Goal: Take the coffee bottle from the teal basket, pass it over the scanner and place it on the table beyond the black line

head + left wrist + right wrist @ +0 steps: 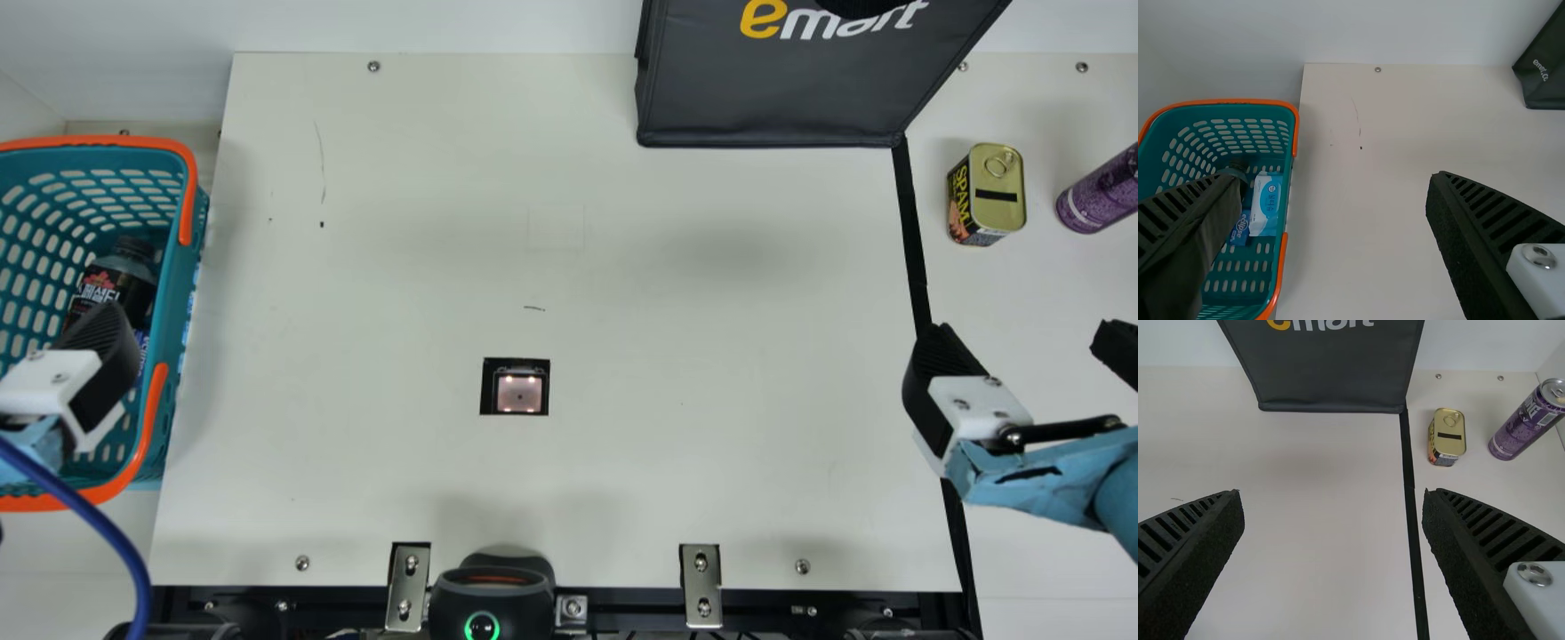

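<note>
In the main view my left gripper (100, 351) is over the teal basket (188, 191), one finger in front of the lower part of the dark coffee bottle (120, 277), which lies tilted inside. The left wrist view has my left gripper (1328, 200) open and empty, with the bottle's cap (1238, 164) peeking past one finger in the basket (1297, 127). My right gripper (1022, 342) stands open near the black line (911, 231); in the right wrist view the same gripper (1333, 500) holds nothing. The square scanner (517, 388) is set in the table.
Beyond the black line stand a yellow-topped can (997, 188) and a purple can (1101, 191). A dark bag (773, 98) is at the table's back edge. A white-and-blue packet (1265, 203) and a blue item (1240, 229) share the basket.
</note>
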You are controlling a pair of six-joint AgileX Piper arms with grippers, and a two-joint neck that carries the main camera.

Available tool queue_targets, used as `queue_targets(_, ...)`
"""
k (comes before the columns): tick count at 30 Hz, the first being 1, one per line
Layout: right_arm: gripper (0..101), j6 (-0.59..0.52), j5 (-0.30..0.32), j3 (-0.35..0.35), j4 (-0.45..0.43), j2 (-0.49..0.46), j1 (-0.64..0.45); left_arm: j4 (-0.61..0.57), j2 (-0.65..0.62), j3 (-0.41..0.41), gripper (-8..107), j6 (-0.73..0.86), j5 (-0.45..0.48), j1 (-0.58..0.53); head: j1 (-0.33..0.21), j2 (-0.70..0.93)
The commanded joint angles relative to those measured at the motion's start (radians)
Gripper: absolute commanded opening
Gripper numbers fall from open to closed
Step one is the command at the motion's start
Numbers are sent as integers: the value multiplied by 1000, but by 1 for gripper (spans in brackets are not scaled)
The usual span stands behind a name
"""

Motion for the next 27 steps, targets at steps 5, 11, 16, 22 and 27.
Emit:
queue_targets(5,95,0,0,0,0,0,0,0,0,0,90,0,0,0,-29,118)
queue_targets(11,95,0,0,0,0,0,0,0,0,0,90,0,0,0,-29,258)
queue_targets(16,95,0,0,0,0,0,0,0,0,0,90,0,0,0,-29,351)
queue_targets(22,95,0,0,0,0,0,0,0,0,0,90,0,0,0,-29,351)
queue_targets(27,95,0,0,0,0,0,0,0,0,0,90,0,0,0,-29,351)
